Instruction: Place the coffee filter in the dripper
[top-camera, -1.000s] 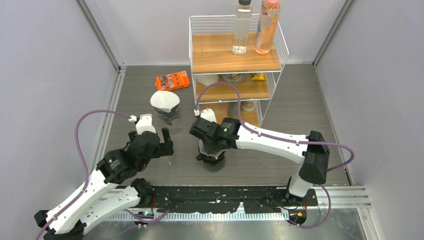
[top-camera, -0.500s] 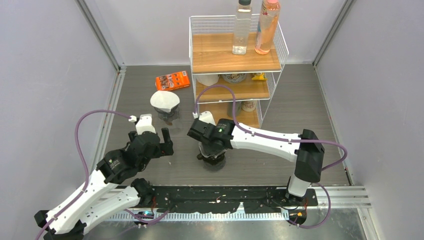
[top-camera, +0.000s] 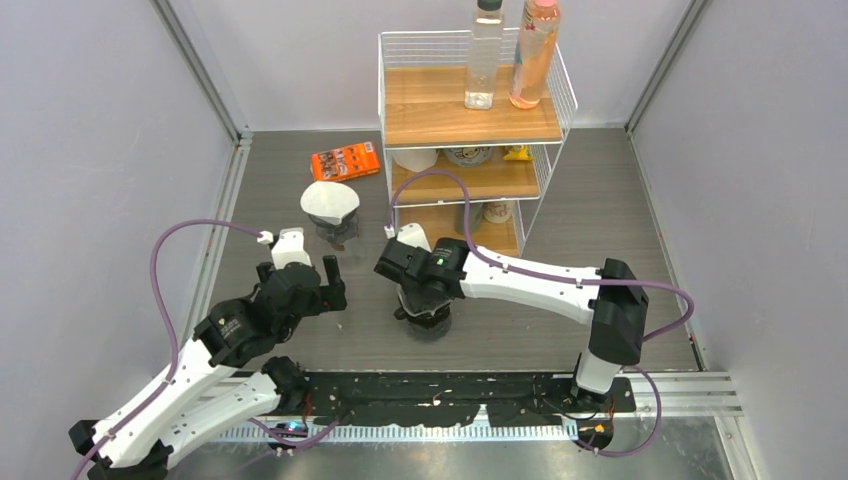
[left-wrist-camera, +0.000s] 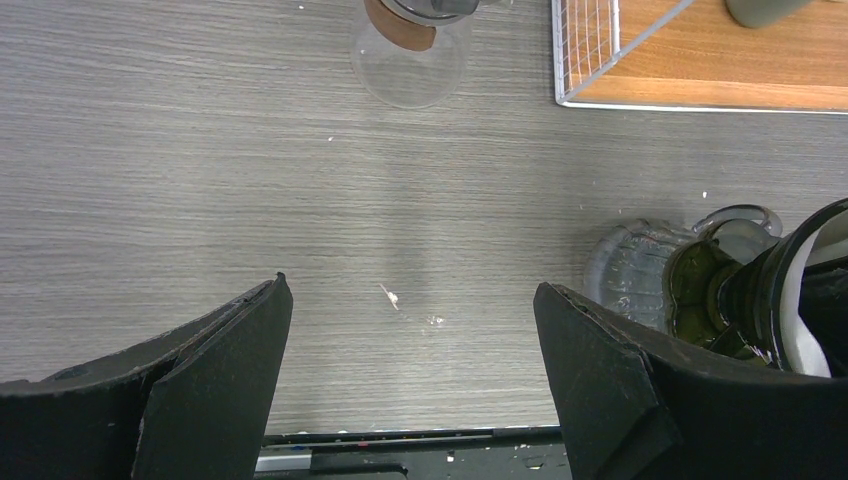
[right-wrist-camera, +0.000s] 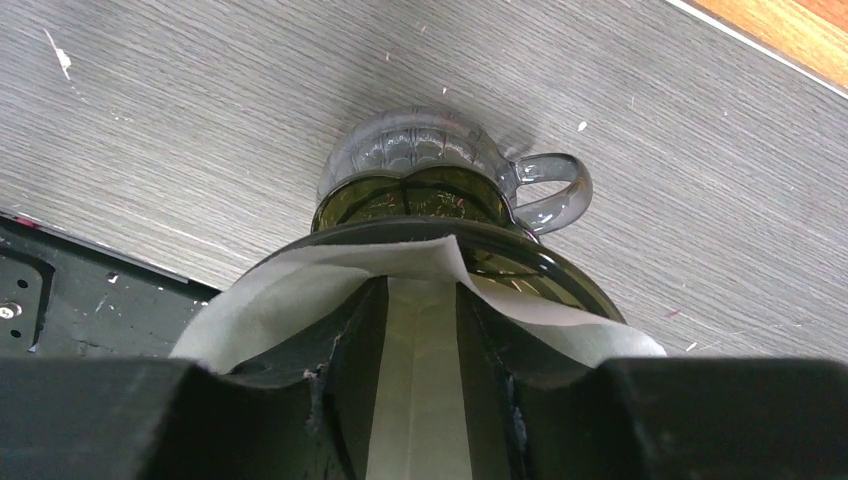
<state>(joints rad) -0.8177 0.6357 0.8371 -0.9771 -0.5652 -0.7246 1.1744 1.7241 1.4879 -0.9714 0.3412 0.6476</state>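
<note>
The white paper coffee filter sits inside the dark green glass dripper. The dripper stands on a clear glass mug with a handle, at the table's middle front. My right gripper reaches down into the filter cone. Its jaws are a little apart, with the filter's inner wall showing between them and paper draped around the fingers. In the top view the right wrist covers the dripper. My left gripper is wide open and empty, to the left of the dripper. It also shows in the top view.
A second dripper with a white filter stands on a glass carafe behind the left gripper. An orange box lies farther back. A wire shelf with bottles stands at the back. A black rail runs along the front edge.
My right arm has shifted slightly left over the dripper. The left arm has not moved.
</note>
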